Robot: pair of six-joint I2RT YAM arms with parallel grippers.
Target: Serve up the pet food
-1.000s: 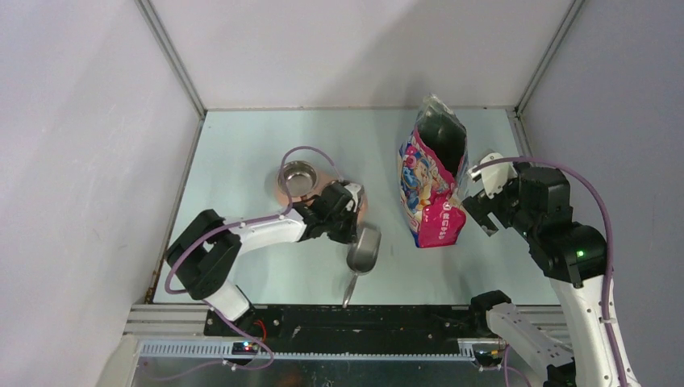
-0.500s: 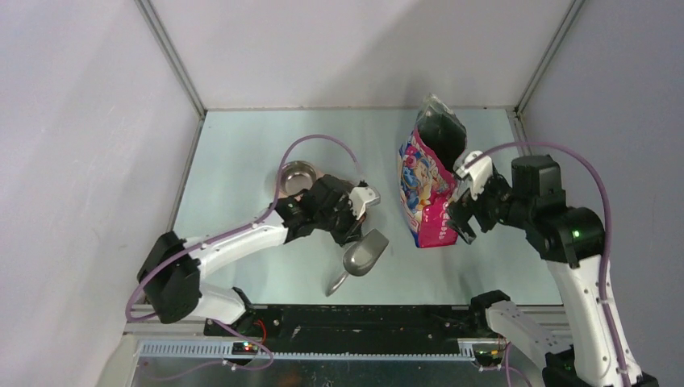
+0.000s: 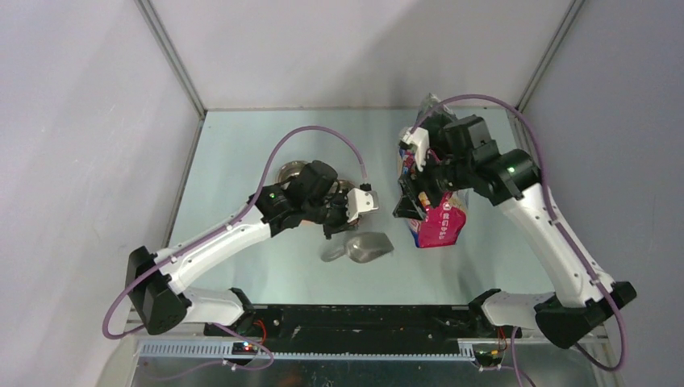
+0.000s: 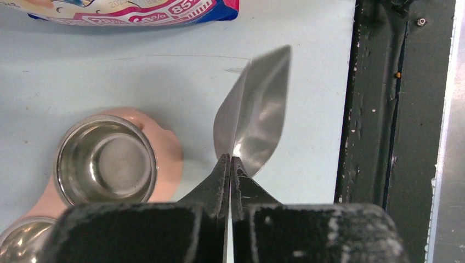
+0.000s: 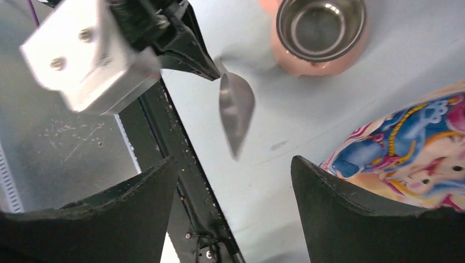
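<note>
Tightly in left jaws: metal scoop (image 4: 256, 112)

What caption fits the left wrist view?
Left end effector pinching the scoop beside an empty steel bowl, food bag beyond.

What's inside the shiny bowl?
The bowl is empty: only its bare metal bottom shows, no food yet. A second bowl beside it is mostly hidden behind the left gripper, which holds the scoop, so its inside can't be seen.
</note>
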